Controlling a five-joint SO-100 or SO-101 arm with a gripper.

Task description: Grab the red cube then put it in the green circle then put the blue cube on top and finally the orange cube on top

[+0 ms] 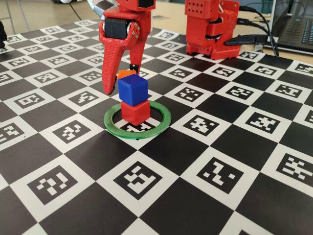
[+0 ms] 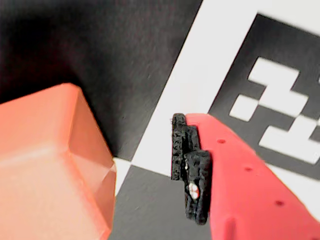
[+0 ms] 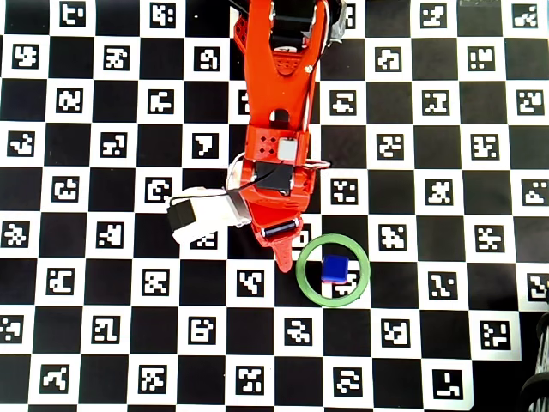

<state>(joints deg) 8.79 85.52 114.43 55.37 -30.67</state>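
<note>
The blue cube (image 1: 132,88) (image 3: 334,269) sits on top of the red cube (image 1: 135,111), and the pair stands inside the green circle (image 1: 167,117) (image 3: 365,270). Just behind that stack, the orange cube (image 1: 126,74) (image 2: 50,165) rests on the mat. My gripper (image 1: 121,80) (image 3: 283,249) reaches down over it, open, with a finger on either side in the fixed view. In the wrist view a gap shows between the orange cube and the black pad (image 2: 190,170) of one finger; the other finger is out of that view. From overhead the arm hides the orange cube and the blue cube hides the red one.
The checkerboard marker mat (image 1: 220,171) covers the table. Another red robot body (image 1: 210,27) stands at the back right with cables and a laptop (image 1: 296,27) beyond it. A white and black unit (image 3: 202,216) sticks out from the arm's left side in the overhead view.
</note>
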